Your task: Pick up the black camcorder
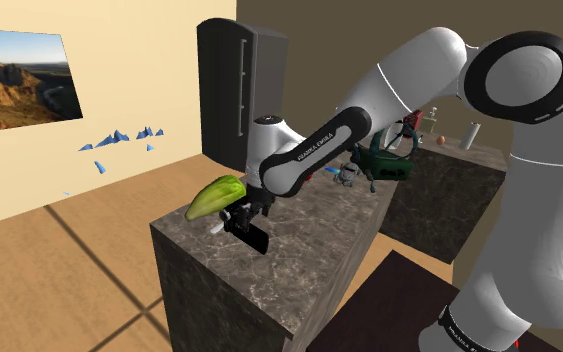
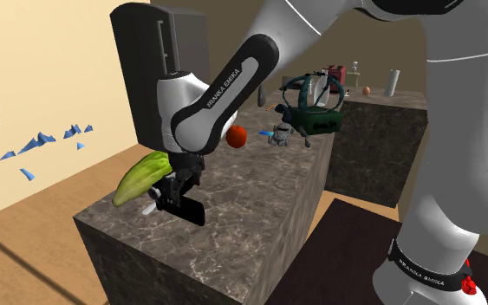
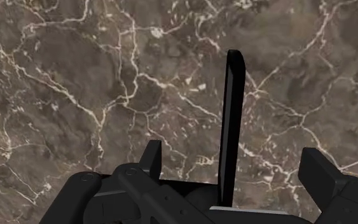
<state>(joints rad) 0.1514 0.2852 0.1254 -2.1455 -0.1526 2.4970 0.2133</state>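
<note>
The black camcorder (image 1: pixel 253 238) sits near the corner of the dark marble counter (image 1: pixel 319 250); it also shows in the second exterior view (image 2: pixel 186 210). My gripper (image 1: pixel 248 213) comes down on it from above. In the wrist view the camcorder's thin flip screen (image 3: pixel 231 127) stands edge-on between my fingers, with its body low in front of the left finger. The gripper (image 3: pixel 234 162) is open. The right finger (image 3: pixel 323 173) stands apart from the screen. Whether the left finger (image 3: pixel 151 158) touches the body I cannot tell.
A green lettuce head (image 1: pixel 216 197) lies just beside the gripper at the counter's left edge. A red ball (image 2: pixel 237 135) and a dark green basket (image 2: pixel 315 108) stand further back. A tall dark cabinet (image 1: pixel 237 90) rises behind. A second counter (image 1: pixel 449 185) holds small items.
</note>
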